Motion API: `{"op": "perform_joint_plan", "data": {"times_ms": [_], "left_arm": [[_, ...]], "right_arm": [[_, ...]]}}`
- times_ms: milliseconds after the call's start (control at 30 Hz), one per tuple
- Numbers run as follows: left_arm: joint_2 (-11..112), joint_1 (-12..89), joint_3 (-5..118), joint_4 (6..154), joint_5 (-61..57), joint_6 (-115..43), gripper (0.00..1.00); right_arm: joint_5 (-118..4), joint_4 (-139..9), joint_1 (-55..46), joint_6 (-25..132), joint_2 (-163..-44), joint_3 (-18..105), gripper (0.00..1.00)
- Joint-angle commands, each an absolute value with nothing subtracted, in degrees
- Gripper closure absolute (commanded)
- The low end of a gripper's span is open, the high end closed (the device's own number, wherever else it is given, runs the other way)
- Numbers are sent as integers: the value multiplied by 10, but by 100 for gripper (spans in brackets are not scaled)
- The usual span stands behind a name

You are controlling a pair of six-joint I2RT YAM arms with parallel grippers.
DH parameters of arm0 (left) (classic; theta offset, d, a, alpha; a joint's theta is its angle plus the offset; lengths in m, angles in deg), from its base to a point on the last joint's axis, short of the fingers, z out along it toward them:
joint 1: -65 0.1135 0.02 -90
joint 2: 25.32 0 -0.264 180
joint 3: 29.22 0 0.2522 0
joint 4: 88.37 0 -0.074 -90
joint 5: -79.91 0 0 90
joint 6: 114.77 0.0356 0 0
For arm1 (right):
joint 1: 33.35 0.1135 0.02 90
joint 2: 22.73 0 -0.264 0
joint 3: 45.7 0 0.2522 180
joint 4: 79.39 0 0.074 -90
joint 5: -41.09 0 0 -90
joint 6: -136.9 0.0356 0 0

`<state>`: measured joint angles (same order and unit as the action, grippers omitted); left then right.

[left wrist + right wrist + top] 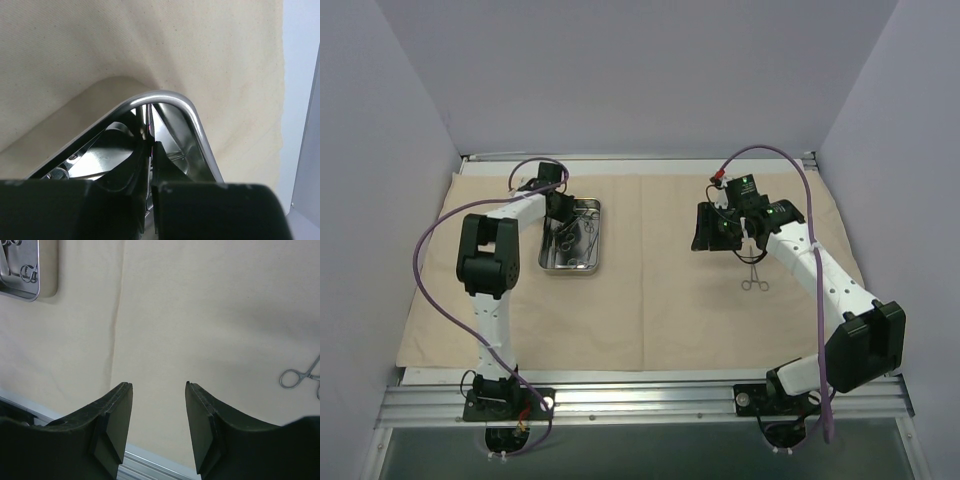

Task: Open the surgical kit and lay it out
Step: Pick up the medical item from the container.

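Your left gripper (151, 150) is closed inside the tray (165, 96), grasp unconfirmed; right gripper (159, 412) spread, empty. Forceps (755, 283) likely light, stiff, slippery steel: pinch across the shanks.

You've got the counter (720, 374) almost fully covered by one beige cloth (690, 300), spread flat, crease running near-to-far mid-width; bare strip at near edge.

text: none readable | labels, brands, numbers: none | you will find no legible signs in any view
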<state>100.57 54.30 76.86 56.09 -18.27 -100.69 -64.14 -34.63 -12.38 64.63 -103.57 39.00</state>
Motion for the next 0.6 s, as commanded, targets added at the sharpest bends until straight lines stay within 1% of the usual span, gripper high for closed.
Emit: {"op": "perform_joint_plan", "data": {"times_ms": [0, 100, 267, 467, 567], "left_arm": [[968, 547, 742, 563, -170, -963, 98], [934, 551, 705, 600, -155, -948, 98], [890, 557, 688, 592, -144, -909, 98], [846, 572, 681, 602, -101, -853, 98], [822, 575, 690, 577, -77, -807, 98]], "right_arm": [[-632, -341, -126, 638, -1027, 410, 54], [-629, -341, -122, 635, -1024, 411, 54], [-631, -343, -116, 633, -1024, 415, 54], [-630, -333, -110, 628, -1029, 432, 53], [-639, -333, -110, 628, -1031, 442, 52]]}}
